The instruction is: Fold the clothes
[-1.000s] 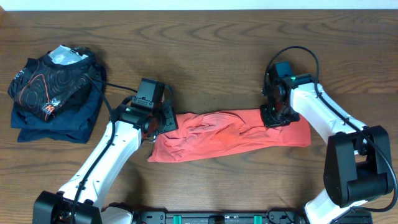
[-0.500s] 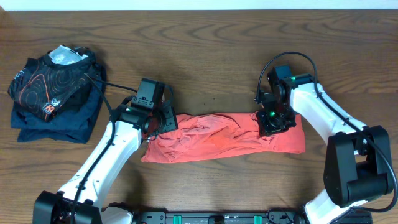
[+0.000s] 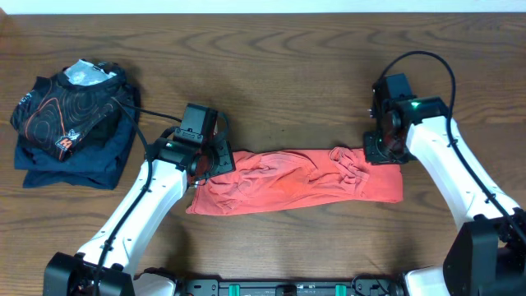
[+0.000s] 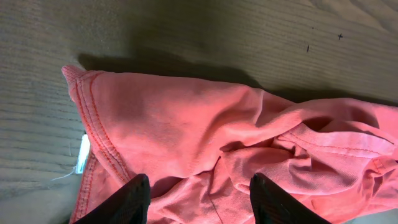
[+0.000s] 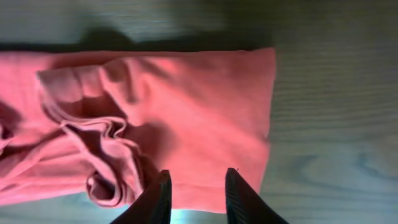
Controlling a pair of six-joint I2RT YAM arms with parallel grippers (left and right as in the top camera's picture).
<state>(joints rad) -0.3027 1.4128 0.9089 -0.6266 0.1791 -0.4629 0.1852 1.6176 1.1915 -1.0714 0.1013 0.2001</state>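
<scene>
Left arm [image 3: 152, 197] extends forward and inward; left gripper [image 4: 200, 202] points down, fingers well apart. Right arm [image 3: 448, 160] angles inward; right gripper [image 5: 196, 198] points down, fingers narrowly parted, gripping nothing.

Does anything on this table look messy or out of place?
Yes: the red T-shirt lies in a long, rumpled strip rather than a neat fold, with cloth bunched up toward its right end. The pile of dark clothes at far left is loosely heaped.
</scene>
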